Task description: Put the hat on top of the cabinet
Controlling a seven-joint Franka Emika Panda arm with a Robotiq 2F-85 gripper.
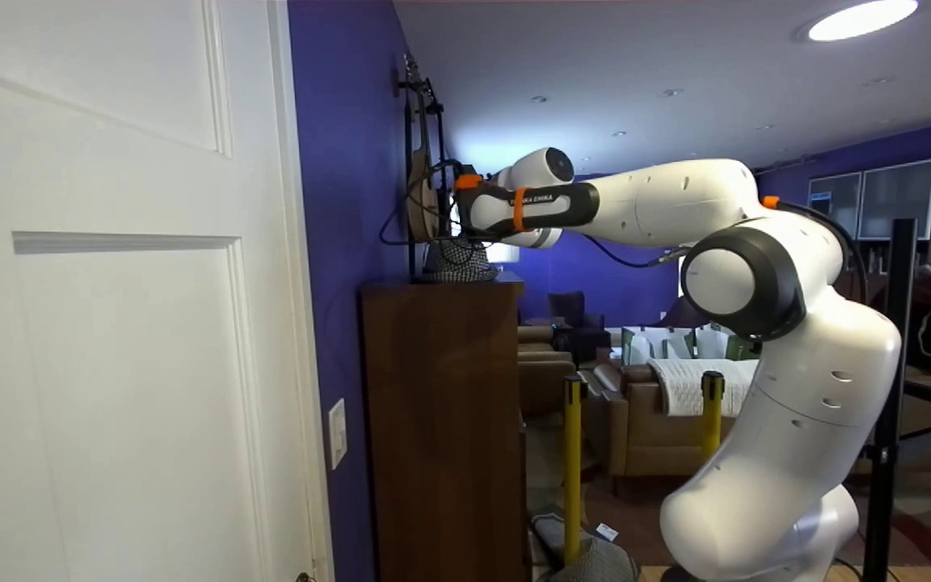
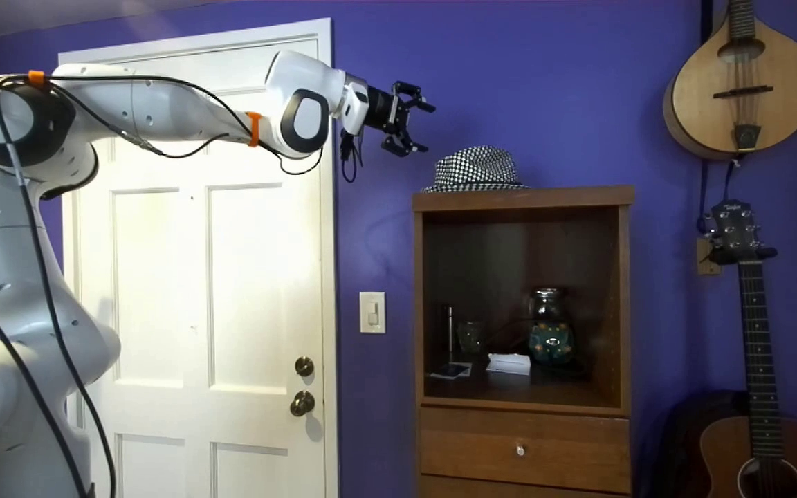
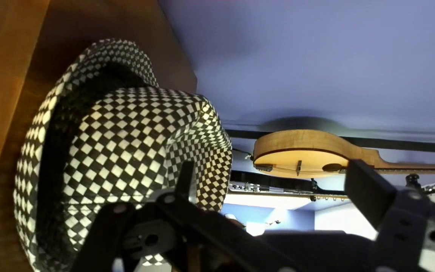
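The hat (image 2: 478, 168) has a black-and-white checkered pattern and a dark band. It rests brim down on the flat top of the brown wooden cabinet (image 2: 523, 198), near its left end in this exterior view. In the other exterior view, the hat (image 1: 459, 263) sits on the cabinet (image 1: 445, 428), partly behind the wrist and cables. My gripper (image 2: 422, 128) is open and empty, above and left of the hat, apart from it. In the wrist view, the gripper (image 3: 276, 185) has its fingers wide apart. One finger covers part of the hat (image 3: 119, 139). The cabinet top (image 3: 164, 49) lies under the brim.
A mandolin (image 2: 744, 90) hangs on the purple wall, with a guitar (image 2: 751, 346) below it. The cabinet's open shelf holds a jar (image 2: 551, 339) and small items. A white door (image 2: 194, 277) stands behind the arm. Yellow posts (image 1: 572, 469) and grey cloth (image 1: 595, 563) are beside the cabinet.
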